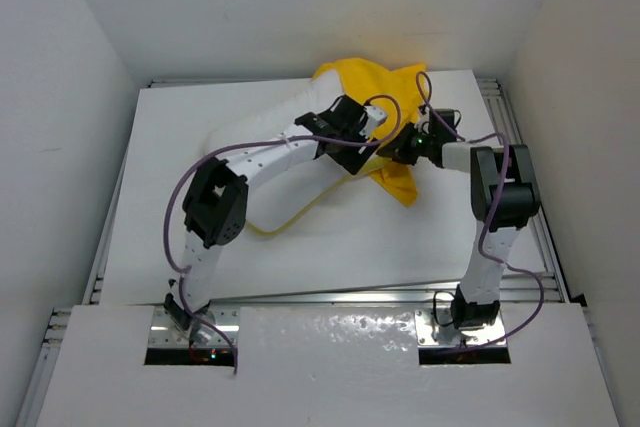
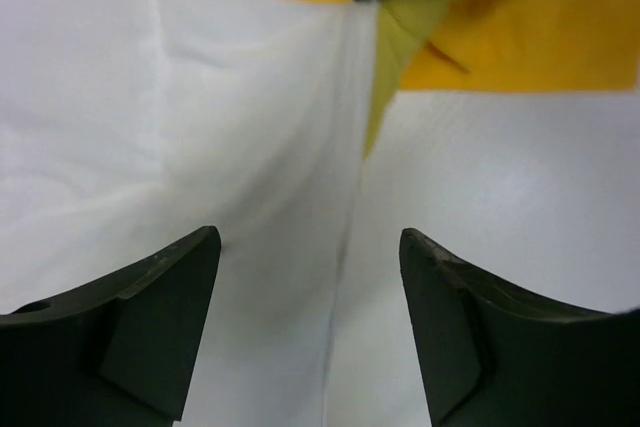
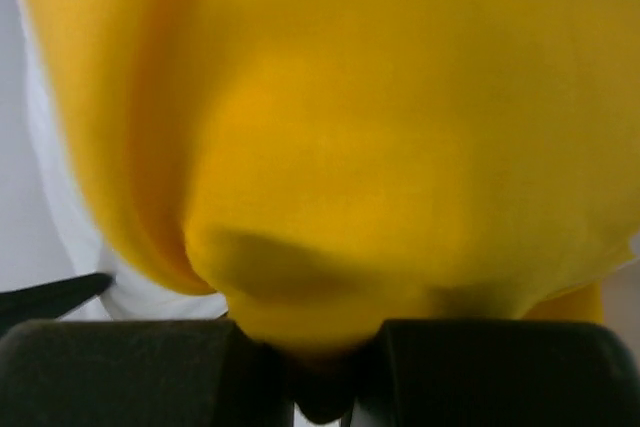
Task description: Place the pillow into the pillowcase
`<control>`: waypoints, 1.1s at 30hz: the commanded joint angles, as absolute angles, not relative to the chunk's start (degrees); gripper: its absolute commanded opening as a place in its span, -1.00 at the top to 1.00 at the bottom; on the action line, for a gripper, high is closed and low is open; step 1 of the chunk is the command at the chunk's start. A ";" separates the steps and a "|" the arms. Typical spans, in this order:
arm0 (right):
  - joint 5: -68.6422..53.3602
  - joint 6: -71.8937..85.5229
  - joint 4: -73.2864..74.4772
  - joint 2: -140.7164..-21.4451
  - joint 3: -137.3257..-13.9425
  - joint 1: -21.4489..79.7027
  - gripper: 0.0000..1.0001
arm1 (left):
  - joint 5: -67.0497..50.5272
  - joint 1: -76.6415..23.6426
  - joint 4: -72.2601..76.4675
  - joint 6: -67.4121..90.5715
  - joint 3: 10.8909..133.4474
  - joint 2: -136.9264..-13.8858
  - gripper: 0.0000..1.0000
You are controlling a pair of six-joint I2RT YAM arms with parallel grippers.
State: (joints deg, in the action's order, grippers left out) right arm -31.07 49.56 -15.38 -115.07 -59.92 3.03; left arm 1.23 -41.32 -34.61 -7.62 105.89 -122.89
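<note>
At table centre, pillow (image 1: 262, 132) lies diagonally, far end in pillowcase (image 1: 365, 77); left gripper (image 2: 310, 257) hovers spread directly over it, nearer; right gripper (image 3: 320, 347) pinches yellow fabric alongside.

Obstacles: puffy white rectangular pillow (image 1: 295, 192), partly inside wrinkled bright yellow fabric pillowcase (image 1: 365, 77), far centre; left arm (image 1: 215, 202) and right arm (image 1: 500, 192) meet over it. Free: bare white tabletop (image 1: 150, 217) left, near, right; gap between left gripper (image 2: 310, 242) fingers. Bounds: white walls (image 1: 60, 147).
</note>
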 commanded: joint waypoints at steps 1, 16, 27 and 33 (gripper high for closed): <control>-35.60 27.39 2.95 -116.54 -71.50 3.25 1.00 | -2.63 -42.01 -40.25 -10.89 109.51 -112.95 -0.42; -41.05 -4.74 40.24 -121.81 -89.73 3.34 1.00 | 15.64 -24.26 -34.02 -15.29 119.41 -120.11 -0.44; -43.95 -12.37 48.22 -122.86 -89.99 3.69 1.00 | 7.66 -22.06 -26.47 -11.61 129.75 -138.87 -0.90; -40.35 -19.69 56.52 -126.83 -97.20 7.20 1.00 | -20.08 -14.17 -22.70 -2.38 115.72 -126.35 -0.61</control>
State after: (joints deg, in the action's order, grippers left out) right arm -41.23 -12.49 46.61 -125.82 -94.67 3.60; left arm -2.24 -19.59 -28.40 -8.03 123.11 -137.69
